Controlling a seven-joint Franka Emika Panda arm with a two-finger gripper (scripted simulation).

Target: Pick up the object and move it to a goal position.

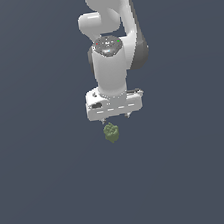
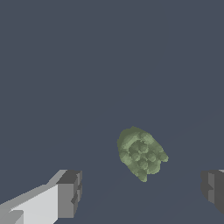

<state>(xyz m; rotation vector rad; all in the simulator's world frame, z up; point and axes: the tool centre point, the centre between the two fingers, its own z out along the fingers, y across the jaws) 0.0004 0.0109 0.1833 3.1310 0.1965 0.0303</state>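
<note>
**Pincer spread above the green lump**

The white robot arm reaches down from the top of the exterior view and ends in a broad white hand with the pincer pointing downward. Only the short tips of its two fingers show below the hand in that view, one toward the exterior view's left and one toward its right, with a clear gap between them.

The object, a small olive-green lump with a bumpy, knobbly surface, sits just under the pincer in the exterior view, closer to the finger on the exterior view's left than to the other. It is narrower than the white hand above it. Whether the finger tips touch it cannot be told from that view.

The wrist view settles the matter better. There the pincer is spread wide: one grey finger pad on a white finger stands at one side, the other grey pad at the far side, and the object lies in between them but farther from the camera, touching neither. Nothing is pinched. The lump is rounded at one end and more ragged at the other.

The plain, dark blue-grey surface fills the rest of both views, with no visible edges or markings.
</note>
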